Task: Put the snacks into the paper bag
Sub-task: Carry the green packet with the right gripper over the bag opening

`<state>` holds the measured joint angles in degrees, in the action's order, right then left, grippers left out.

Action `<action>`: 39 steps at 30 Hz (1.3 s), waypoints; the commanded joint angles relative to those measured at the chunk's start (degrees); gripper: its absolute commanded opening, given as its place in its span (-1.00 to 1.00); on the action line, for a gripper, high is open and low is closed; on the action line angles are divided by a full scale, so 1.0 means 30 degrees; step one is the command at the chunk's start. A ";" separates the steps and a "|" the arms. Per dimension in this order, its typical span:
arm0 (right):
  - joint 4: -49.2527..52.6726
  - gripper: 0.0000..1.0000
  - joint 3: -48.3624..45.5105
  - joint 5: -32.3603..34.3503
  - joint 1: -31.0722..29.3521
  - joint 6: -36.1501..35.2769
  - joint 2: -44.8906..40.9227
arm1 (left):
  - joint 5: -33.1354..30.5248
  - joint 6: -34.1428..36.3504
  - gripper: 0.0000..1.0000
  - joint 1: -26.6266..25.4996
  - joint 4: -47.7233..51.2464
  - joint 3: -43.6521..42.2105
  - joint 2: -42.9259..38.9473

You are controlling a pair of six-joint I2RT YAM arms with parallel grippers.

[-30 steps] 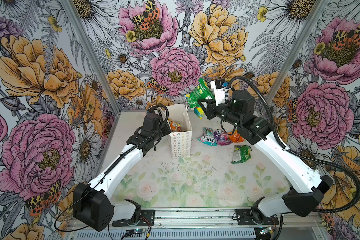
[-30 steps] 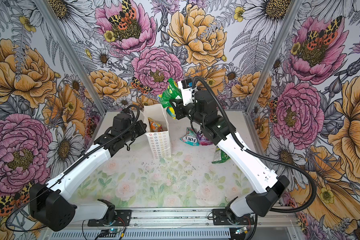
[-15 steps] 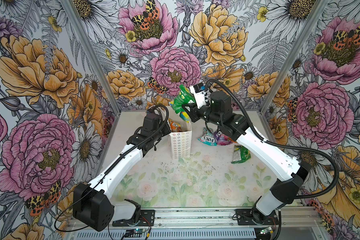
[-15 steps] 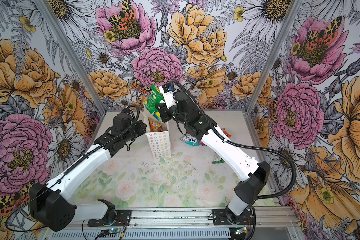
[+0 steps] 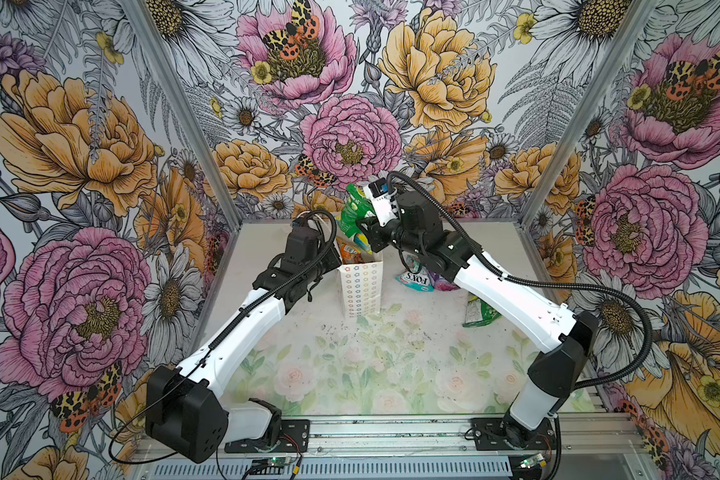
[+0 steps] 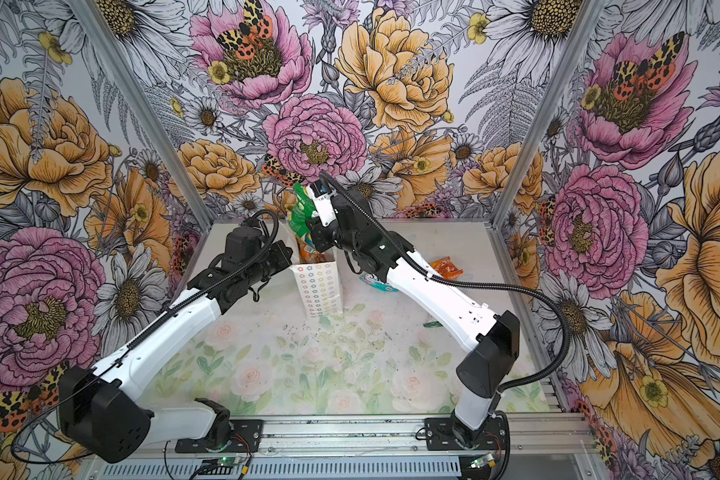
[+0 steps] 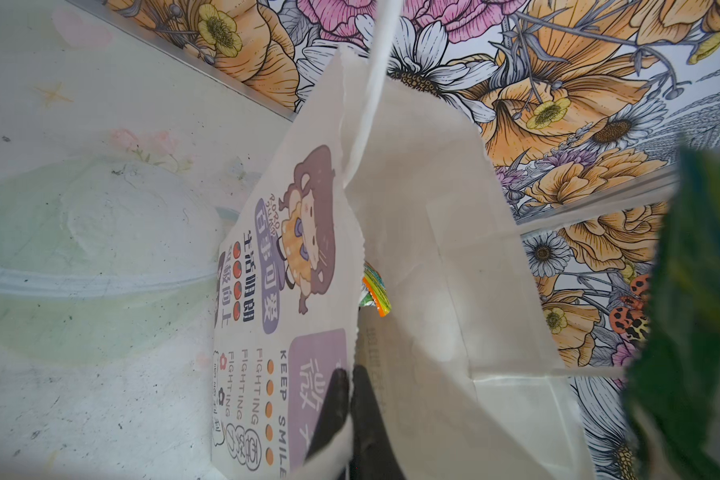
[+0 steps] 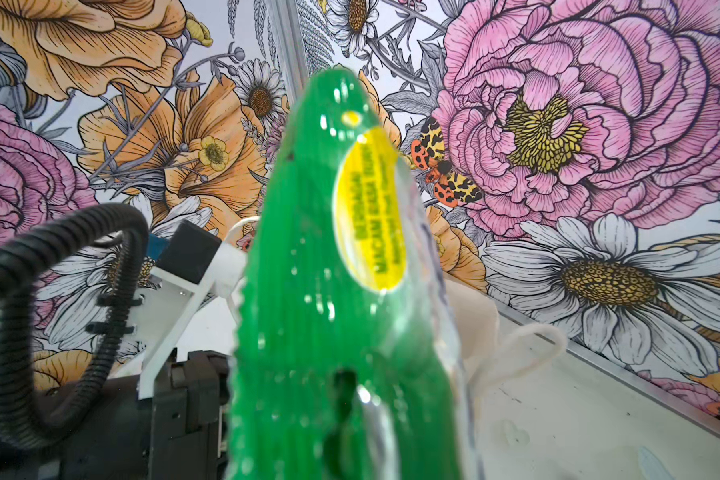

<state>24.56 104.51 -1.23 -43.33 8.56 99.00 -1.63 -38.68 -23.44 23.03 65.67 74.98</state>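
- held green packet: up in the air above the back middle of the bench, directly over the bag mouth.
- right gripper: jaws clamped on the lower half of that packet.
- Axis: long axis near vertical with a slight lean. The top end points up toward the back wall and the bottom end points down into the bag opening. Can't tell whether the bottom end is past the rim.
- Look: glossy crinkly green plastic with a saw-tooth side edge. The right wrist view shows a yellow oval label with green print. In both top views there is yellow and blue print near the low end.
- paper bag: stands upright on the bench, long axis vertical, mouth open upward. Its narrow side, with rows of small coloured flower rings, faces the top cameras.
- Left wrist view: the broad face has a cartoon girl, Chinese text, "KEEP SMILE" and "FIGHTING". A white cord handle rises from the rim.
- left gripper: jaws together on the top edge of that printed wall, one finger outside and one inside.
- bagged orange packet: inside the bag, seen through the mouth.
- Loose on the bench to the right of the bag, partly under the right arm:
  - teal packet marked FOX'S
  - purple packet just beside the teal one
  - loose green packet nearer the front
  - loose orange packet further back
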 commanded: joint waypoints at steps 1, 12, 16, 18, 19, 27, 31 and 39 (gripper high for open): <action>-0.0309 -1.00 0.0829 0.0959 -0.0205 -0.0782 0.0235 | 0.0651 -0.0024 -1.00 0.0168 0.0127 -0.0415 -0.0208; 0.0682 -1.00 0.1065 0.2497 -0.0586 -0.2239 0.0858 | 0.0660 -0.0028 -1.00 0.0216 0.0106 -0.0463 -0.0296; 0.1000 -1.00 0.1163 0.2579 -0.0835 -0.2701 0.1151 | 0.0668 -0.0028 -1.00 0.0237 0.0096 -0.0448 -0.0267; 0.1280 -1.00 0.1347 0.2572 -0.1251 -0.2916 0.1352 | 0.0690 -0.0057 -1.00 0.0248 0.0087 -0.0454 -0.0238; 0.1430 -1.00 0.1460 0.2599 -0.1325 -0.3033 0.1470 | 0.0691 -0.0057 -1.00 0.0234 0.0088 -0.0445 -0.0238; 0.2054 -1.00 0.1668 0.3020 -0.1663 -0.3581 0.1746 | 0.0719 -0.0090 -1.00 0.0223 0.0056 -0.0475 -0.0238; 0.2266 -1.00 0.1661 0.3235 -0.1720 -0.3759 0.1742 | 0.0704 -0.0087 -1.00 0.0242 0.0028 -0.0510 -0.0238; 0.2653 -1.00 0.1613 0.3554 -0.1757 -0.4107 0.1716 | 0.0712 -0.0087 -1.00 0.0254 0.0011 -0.0548 -0.0267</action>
<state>33.41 107.09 8.10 -48.21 -2.70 104.05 -0.99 -38.70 -23.07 22.44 65.23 75.00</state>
